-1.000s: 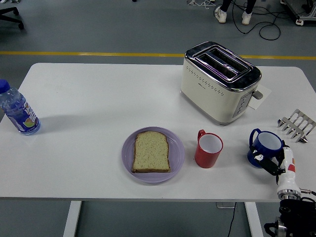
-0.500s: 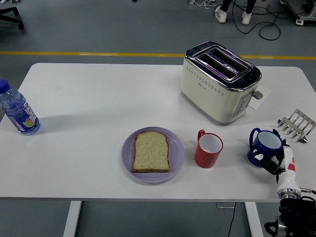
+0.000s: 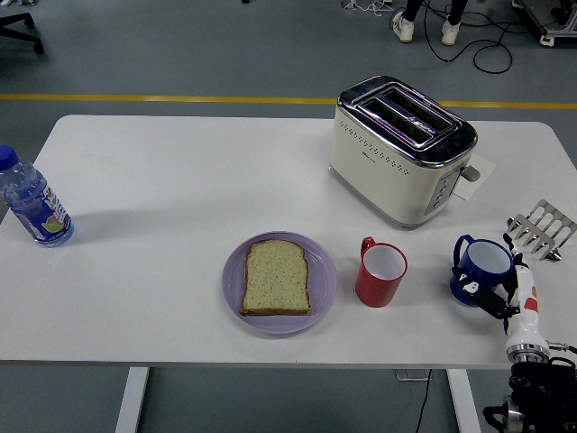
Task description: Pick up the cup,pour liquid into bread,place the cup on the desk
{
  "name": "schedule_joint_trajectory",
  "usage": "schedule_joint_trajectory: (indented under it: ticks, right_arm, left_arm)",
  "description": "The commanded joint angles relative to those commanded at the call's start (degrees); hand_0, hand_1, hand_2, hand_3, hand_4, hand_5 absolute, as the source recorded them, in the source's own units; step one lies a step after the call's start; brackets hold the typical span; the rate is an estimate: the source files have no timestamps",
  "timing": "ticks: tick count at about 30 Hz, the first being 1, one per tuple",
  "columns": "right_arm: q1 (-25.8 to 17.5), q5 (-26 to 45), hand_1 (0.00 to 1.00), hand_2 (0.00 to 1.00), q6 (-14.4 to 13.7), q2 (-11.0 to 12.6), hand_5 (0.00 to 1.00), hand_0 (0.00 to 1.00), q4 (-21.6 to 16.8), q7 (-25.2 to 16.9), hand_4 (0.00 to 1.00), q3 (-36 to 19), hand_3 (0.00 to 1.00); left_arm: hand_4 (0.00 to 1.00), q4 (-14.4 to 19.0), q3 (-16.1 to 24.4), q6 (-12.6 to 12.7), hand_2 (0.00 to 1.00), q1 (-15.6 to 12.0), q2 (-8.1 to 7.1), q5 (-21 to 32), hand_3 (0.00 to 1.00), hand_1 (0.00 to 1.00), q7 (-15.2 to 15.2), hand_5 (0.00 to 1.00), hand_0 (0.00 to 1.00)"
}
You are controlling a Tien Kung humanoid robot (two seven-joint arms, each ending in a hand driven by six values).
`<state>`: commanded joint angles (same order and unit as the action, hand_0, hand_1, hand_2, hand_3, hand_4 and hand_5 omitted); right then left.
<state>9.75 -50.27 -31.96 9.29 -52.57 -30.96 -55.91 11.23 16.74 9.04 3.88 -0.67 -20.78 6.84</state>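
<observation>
Slightly shifted toward nine o'clock, the blue cup [image 3: 483, 270] sits clamped in the right hand [image 3: 507, 296], at three o'clock of the red cup [image 3: 380, 272] and bread [image 3: 277, 276].

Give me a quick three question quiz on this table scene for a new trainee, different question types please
1. True or false: the slice of bread lies on the purple plate.
2. Which cup is the right robot hand closed around? A) the red cup B) the blue cup C) neither
3. Fill in: the water bottle stands near the table's ______ edge.

Key
1. True.
2. B: its fingers wrap the blue cup, which is still close to the white table; the red cup stands free beside the plate.
3. Left, far from the toaster.
</observation>
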Motion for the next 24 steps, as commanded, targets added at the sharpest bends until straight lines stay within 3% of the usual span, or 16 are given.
schedule_joint_trajectory:
  ticks: [2, 3, 8, 9, 24]
  right_arm:
    - [-0.04, -0.11, 0.586, 0.774, 0.07, 0.00, 0.002, 0.633, -0.04, -0.05, 0.900, -0.03, 0.998]
    - [-0.05, -0.14, 0.608, 0.799, 0.09, 0.00, 0.002, 0.683, -0.05, -0.06, 0.905, -0.04, 0.998]
    - [-0.18, -0.61, 0.608, 0.799, 0.33, 0.03, 0.002, 0.683, -0.27, -0.16, 0.905, -0.13, 0.998]
    - [-0.21, -0.72, 0.664, 0.836, 0.36, 0.04, 0.002, 0.758, -0.33, -0.20, 0.909, -0.16, 0.998]
    - [-1.14, -3.77, 0.724, 0.868, 1.27, 0.14, 0.002, 0.825, -0.83, 0.11, 0.909, -1.47, 0.998]
  left_arm:
    - [0.239, 0.00, 0.00, 0.00, 0.650, 0.00, 0.00, -0.01, 0.503, 0.638, -0.01, 0.863, 0.632]
    - [0.239, 0.00, 0.00, 0.00, 0.650, 0.00, 0.00, 0.00, 0.503, 0.638, -0.01, 0.863, 0.632]
    - [0.239, -0.01, -0.04, 0.02, 0.650, -0.02, 0.01, 0.02, 0.503, 0.638, -0.03, 0.863, 0.632]
    - [0.239, -0.01, -0.05, 0.02, 0.650, -0.02, 0.01, 0.04, 0.503, 0.637, -0.03, 0.863, 0.632]
    - [0.239, -0.01, -0.08, -0.01, 0.649, -0.18, 0.05, -0.04, 0.502, 0.637, -0.01, 0.863, 0.632]
